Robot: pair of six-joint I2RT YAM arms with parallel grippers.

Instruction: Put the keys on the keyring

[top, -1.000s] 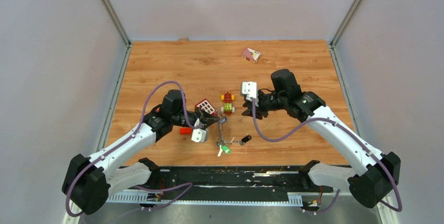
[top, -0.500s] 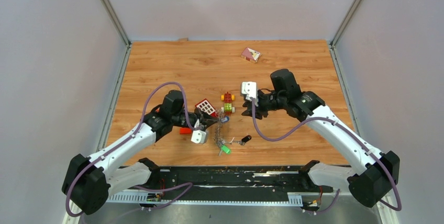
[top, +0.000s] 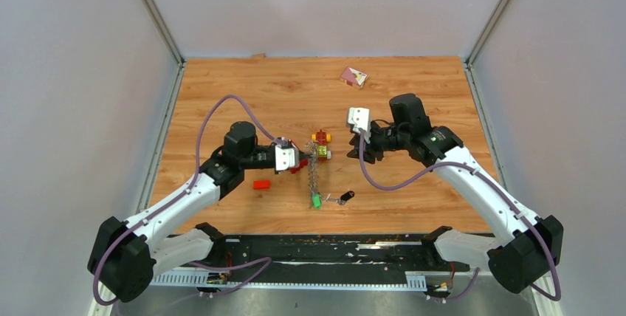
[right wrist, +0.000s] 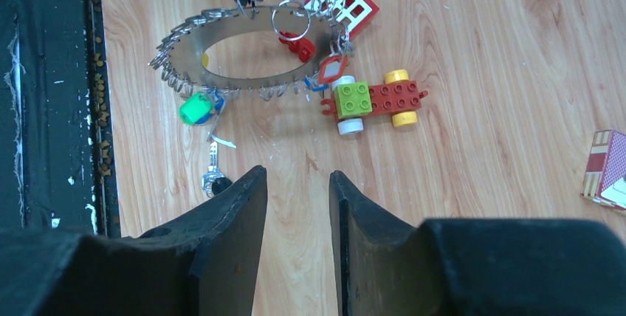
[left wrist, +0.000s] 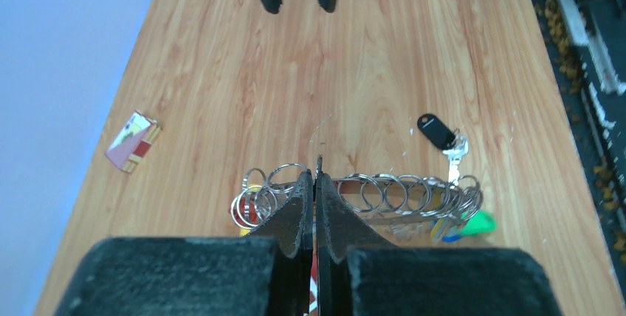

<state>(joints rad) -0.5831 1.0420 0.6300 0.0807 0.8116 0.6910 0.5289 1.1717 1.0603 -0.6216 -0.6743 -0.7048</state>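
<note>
Red brick (top: 260,184) lay on the worktop (top: 221,94) at the left, just beside your left arm. Your left end effector (left wrist: 317,179) had its fingers (left wrist: 295,213) pressed together on the rim of the keyring (right wrist: 183,54), pinching the thin metal band, with small split rings fanned out on either side of the grip. The keyring stood on edge near the middle of the worktop. Its far end was beside the toy car (top: 320,145), and its near end carried a green key (top: 316,200). You could not tell from these views whether that near end touched the wood. Just right of the green key, a black key (top: 345,196) lay loose on the wood, apart from the keyring. Your right end effector (right wrist: 297,177) hovered right of the car, fingers spread with nothing between them, pointing toward the keyring. A small card (top: 353,76) lay toward the far edge, well apart from everything else.
</note>
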